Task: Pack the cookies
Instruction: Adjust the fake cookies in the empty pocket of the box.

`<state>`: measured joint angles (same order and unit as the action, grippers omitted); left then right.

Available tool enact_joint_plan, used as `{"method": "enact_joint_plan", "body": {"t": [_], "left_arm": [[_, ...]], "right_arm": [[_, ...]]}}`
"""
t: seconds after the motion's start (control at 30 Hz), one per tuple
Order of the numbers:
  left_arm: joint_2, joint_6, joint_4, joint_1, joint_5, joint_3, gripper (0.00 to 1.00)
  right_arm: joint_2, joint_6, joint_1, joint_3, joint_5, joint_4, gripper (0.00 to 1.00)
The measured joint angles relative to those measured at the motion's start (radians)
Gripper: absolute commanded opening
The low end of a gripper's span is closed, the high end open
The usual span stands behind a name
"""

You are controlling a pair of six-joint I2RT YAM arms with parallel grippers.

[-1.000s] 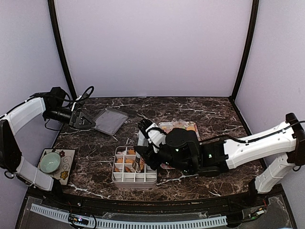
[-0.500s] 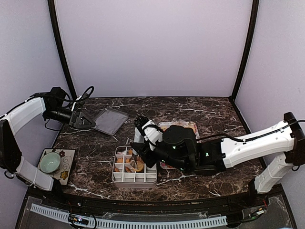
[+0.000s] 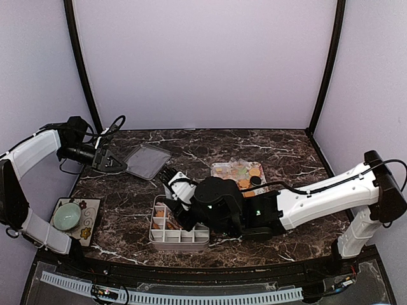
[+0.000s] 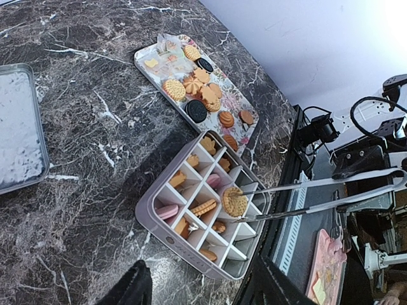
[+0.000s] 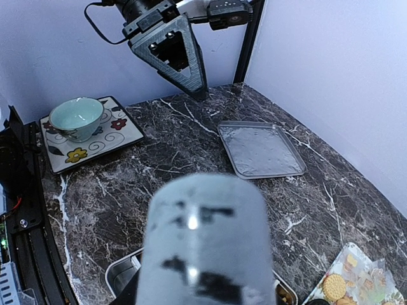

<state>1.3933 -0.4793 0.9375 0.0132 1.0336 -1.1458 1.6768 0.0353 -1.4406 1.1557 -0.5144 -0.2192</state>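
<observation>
Now our right tool [image 3: 172,182], seemingly clenched on long metal tongs [image 4: 369,178], holds them open just over a round golden cookie [image 4: 234,201] in a middle cell of the grey divided box [image 4: 177,249].

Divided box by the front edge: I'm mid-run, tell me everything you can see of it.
The divided box is pale grey with rounded corners, plastic by its look; white partitions split it into a grid of small cells. It is uncovered and sits flat on the dark marbled table, close beside the flowered tray; whether they touch is unclear. Several cells hold cookies, golden and pink; some are empty. Open metal tongs hover over a round cookie in a middle cell.
</observation>
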Motion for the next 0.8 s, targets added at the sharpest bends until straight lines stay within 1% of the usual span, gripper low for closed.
{"method": "enact_joint_plan", "body": {"t": [0.23,0.43,0.7,0.8], "left_arm": [[0.000,-0.008,0.008,0.000,-0.002,0.000,0.56],[0.000,-0.012,0.013,0.000,-0.002,0.000,0.56],[-0.003,-0.017,0.023,0.000,-0.002,0.000,0.56],[-0.003,-0.019,0.023,0.000,-0.002,0.000,0.56]], "right_arm": [[0.030,-0.040,-0.027,0.034,-0.025,0.023,0.39],[0.068,-0.089,-0.058,0.066,-0.078,0.034,0.39],[0.134,-0.175,-0.100,0.119,-0.172,0.039,0.27],[0.140,-0.199,-0.110,0.122,-0.197,0.039,0.25]]}}
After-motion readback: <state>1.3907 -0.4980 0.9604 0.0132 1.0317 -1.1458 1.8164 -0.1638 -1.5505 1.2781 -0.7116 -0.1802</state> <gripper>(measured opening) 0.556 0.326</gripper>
